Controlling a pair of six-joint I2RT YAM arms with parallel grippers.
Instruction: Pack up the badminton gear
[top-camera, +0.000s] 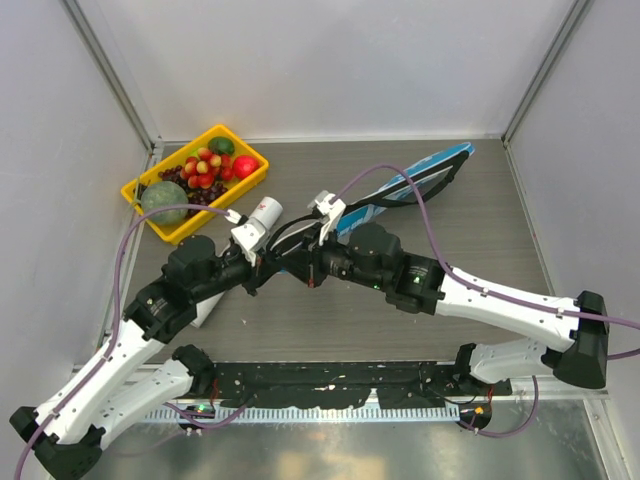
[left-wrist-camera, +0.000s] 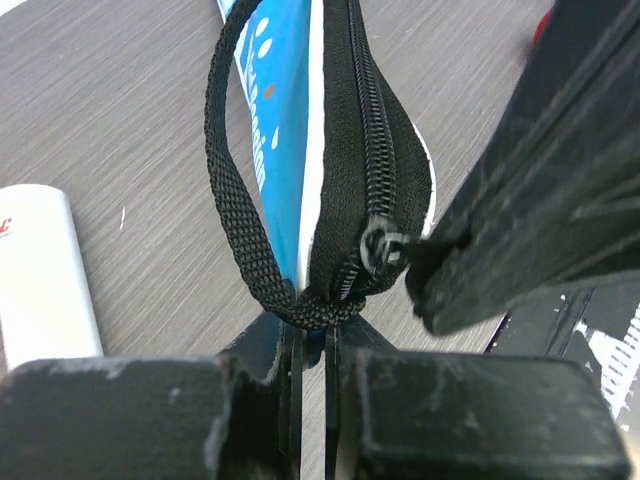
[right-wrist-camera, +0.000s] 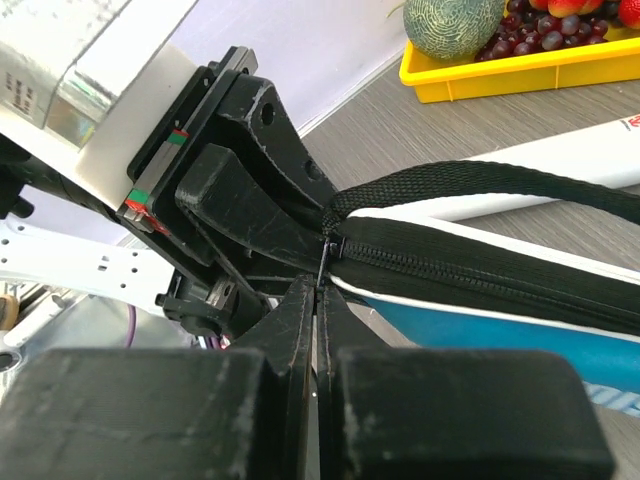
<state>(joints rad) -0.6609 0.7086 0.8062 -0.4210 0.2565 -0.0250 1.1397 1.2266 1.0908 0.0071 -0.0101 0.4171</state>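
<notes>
Bag slanting from mid-table to the far edge, free tabletop either side
We see the left gripper clenched on its strap, the right gripper clamped on the zip pull; the tube is cut off by the frame

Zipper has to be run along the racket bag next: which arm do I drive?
Right. The right gripper is shut on the zipper pull at the end of the racket bag, ready to draw it along. The left gripper pinches that end's fabric by the strap loop, suited to anchoring.
</notes>
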